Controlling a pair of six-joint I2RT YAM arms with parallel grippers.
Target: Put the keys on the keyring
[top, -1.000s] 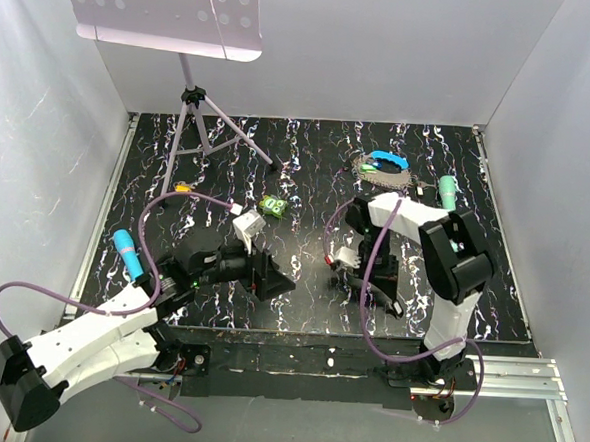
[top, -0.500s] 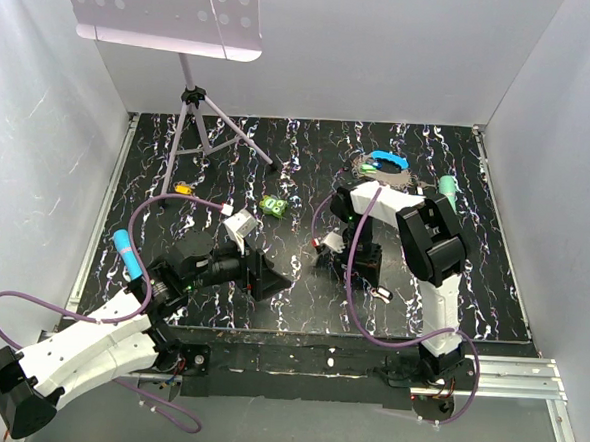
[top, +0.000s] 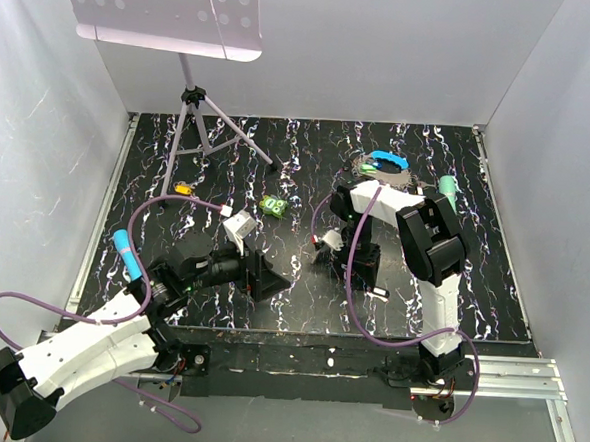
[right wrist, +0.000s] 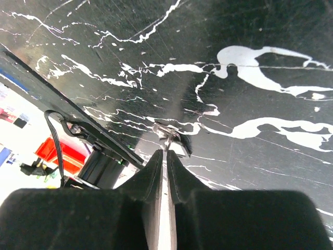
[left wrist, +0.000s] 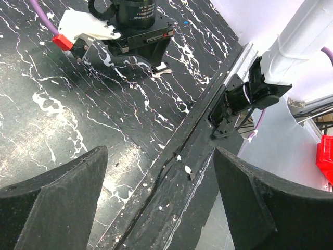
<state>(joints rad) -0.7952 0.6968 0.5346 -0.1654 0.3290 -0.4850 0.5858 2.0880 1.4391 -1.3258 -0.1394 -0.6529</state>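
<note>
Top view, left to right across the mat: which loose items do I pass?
Light blue marker → small orange-yellow piece → green lumpy object → keyring → teal-green cylinder. The arms and stand overlap these, so they are left out.

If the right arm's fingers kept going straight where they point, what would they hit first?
Likely the small silvery piece just past their tips, lying on the black table; depth is unclear.
</note>
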